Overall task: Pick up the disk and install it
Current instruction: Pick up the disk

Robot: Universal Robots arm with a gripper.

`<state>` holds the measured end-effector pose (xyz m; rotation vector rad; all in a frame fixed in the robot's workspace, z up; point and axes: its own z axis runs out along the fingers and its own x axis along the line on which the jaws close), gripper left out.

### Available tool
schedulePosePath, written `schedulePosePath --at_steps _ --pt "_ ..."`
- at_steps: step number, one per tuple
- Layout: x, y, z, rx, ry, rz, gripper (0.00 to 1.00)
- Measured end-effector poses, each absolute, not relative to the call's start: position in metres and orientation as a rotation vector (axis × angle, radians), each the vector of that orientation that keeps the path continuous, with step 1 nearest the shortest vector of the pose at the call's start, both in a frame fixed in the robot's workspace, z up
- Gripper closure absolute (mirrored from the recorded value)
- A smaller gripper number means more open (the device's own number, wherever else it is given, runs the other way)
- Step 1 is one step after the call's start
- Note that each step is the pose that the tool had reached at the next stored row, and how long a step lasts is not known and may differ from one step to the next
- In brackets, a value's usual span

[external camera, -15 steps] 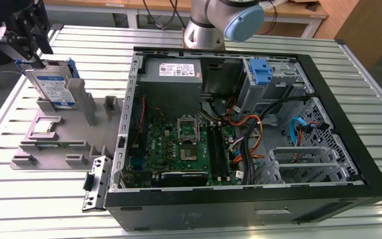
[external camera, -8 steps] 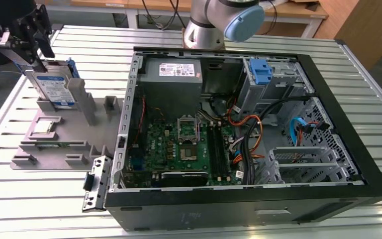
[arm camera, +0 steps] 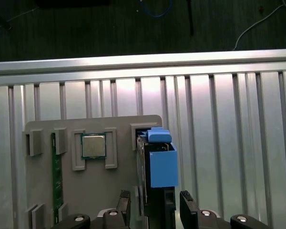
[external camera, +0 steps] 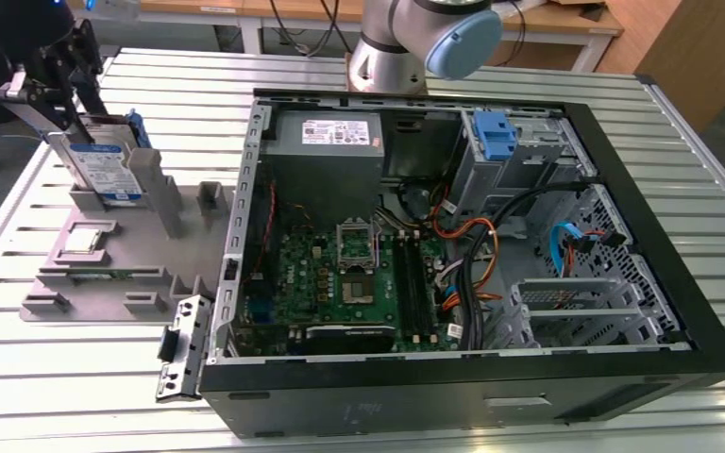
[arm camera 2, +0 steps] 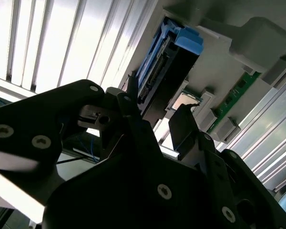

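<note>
At ten o'clock in the exterior view the claw (external camera: 67,123) hangs open astride the one disk (external camera: 101,168), a finger (arm camera: 124,207) on each side of it with slim gaps, holding nothing. The disk stands upright in the grey fixture (external camera: 148,247), with one square chip (external camera: 82,241) and one green memory stick (arm camera: 56,176) at its six o'clock and open bench (external camera: 35,377) beyond. At three o'clock one open computer case (external camera: 376,406) crowds the fixture's edge.
</note>
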<state>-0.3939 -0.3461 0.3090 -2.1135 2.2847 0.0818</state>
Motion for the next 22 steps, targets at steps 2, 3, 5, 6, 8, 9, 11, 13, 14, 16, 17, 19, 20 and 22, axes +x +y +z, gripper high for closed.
schedulePosePath --at_steps 2,3,5,6,8,9,11,13,14,16,17,19,20,22 --pt "-0.3939 -0.3461 0.3064 -2.113 2.285 0.082 0.47" --pt "-0.3939 -0.3461 0.3053 -2.113 2.285 0.082 0.47" --pt "-0.3939 -0.3461 0.3035 -2.113 2.285 0.082 0.47" --pt "-0.3939 -0.3461 0.3028 -2.114 2.285 0.082 0.47" --pt "-0.3939 -0.3461 0.3022 -2.114 2.285 0.082 0.47" --pt "-0.3939 -0.3462 0.3021 -2.114 2.285 0.082 0.47" --pt "-0.3939 -0.3461 0.3017 -2.113 2.285 0.082 0.47" --pt "-0.3939 -0.3457 0.3012 -2.113 2.285 0.082 0.47" --pt "-0.3939 -0.3455 0.3010 -2.113 2.285 0.082 0.47" --pt "-0.3939 -0.3446 0.3009 -2.113 2.285 0.082 0.47" --pt "-0.3939 -0.3444 0.3008 -2.113 2.285 0.082 0.47" --pt "-0.3939 -0.3440 0.3008 -2.113 2.285 0.082 0.47" --pt "-0.3939 -0.3436 0.3008 -2.113 2.285 0.082 0.47" --pt "-0.3939 -0.3430 0.3007 -2.113 2.285 0.082 0.47"
